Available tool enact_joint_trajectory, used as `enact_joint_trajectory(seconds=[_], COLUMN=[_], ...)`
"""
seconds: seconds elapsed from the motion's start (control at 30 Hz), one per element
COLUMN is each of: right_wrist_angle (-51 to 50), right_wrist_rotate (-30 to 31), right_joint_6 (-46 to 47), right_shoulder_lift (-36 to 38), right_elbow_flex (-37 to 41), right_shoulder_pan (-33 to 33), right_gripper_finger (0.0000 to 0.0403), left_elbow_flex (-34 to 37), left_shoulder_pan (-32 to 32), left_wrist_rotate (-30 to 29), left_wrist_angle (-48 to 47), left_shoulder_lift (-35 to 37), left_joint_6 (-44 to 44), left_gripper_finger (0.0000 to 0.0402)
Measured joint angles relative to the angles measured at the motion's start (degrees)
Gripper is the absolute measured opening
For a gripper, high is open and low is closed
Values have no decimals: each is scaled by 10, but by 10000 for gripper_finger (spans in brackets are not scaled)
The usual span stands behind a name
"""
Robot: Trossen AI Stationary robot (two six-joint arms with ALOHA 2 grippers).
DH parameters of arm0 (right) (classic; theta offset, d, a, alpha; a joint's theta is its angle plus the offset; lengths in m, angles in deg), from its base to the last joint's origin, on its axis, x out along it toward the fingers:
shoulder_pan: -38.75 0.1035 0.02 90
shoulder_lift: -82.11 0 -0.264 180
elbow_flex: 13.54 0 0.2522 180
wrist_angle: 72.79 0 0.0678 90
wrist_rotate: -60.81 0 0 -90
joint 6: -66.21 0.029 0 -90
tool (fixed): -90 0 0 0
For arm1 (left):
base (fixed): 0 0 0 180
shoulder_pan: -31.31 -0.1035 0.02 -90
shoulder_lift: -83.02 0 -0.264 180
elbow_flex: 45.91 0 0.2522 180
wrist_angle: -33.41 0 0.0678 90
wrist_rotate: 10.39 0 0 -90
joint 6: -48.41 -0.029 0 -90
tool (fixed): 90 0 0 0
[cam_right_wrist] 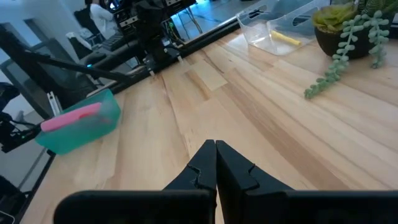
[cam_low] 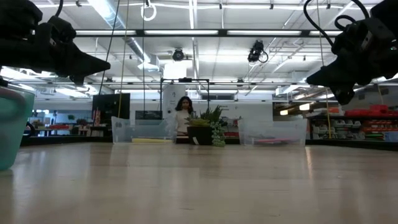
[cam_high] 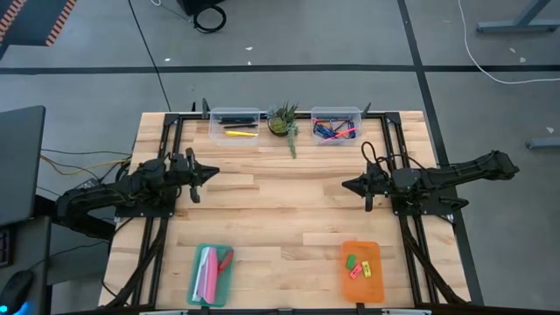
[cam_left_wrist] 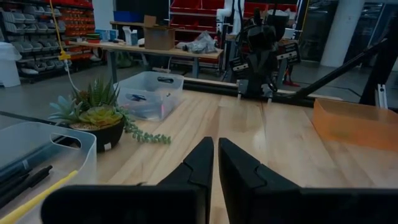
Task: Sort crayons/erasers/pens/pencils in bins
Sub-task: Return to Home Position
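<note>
Sorting looked done: no loose item showed on the tabletop (cam_high: 280, 210) between the bins. The left clear tub (cam_high: 214, 114) held dark pencils (cam_high: 238, 120) plus 1 yellow pencil (cam_high: 242, 133). The right clear tub (cam_high: 357, 114) held the blue pens (cam_high: 331, 129). The orange tray (cam_high: 372, 289) carried small erasers (cam_high: 358, 265), green, yellow and red. The teal tray (cam_high: 224, 278) carried a long pink box (cam_high: 207, 273). A potted plant (cam_high: 282, 122) stood between the 2 tubs. The left gripper (cam_high: 213, 173) and right gripper (cam_high: 346, 185) hovered over mid-tabletop, well apart, fingers pressed together, holding nothing. Judged: only parking the arms was left.
</note>
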Motion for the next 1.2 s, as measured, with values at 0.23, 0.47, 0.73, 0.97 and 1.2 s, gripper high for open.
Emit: enact_joint_trajectory(seconds=[0.23,0.47,0.73,0.97,1.2], right_wrist_angle=[0,0,0,0,0], right_wrist_rotate=[0,0,0,0,0], right_joint_6=[0,0,0,-1,-1], right_shoulder_lift=[0,0,0,0,0], right_elbow_flex=[0,0,0,0,0], right_shoulder_pan=[0,0,0,0,0], right_gripper_finger=[9,9,9,9,9], left_elbow_flex=[0,0,0,0,0], left_shoulder_pan=[0,0,0,0,0], left_wrist_rotate=[0,0,0,0,0], left_wrist_angle=[0,1,1,1,1], left_shoulder_lift=[0,0,0,0,0], left_joint_6=[0,0,0,0,0], left_gripper_finger=[26,29,33,23,35])
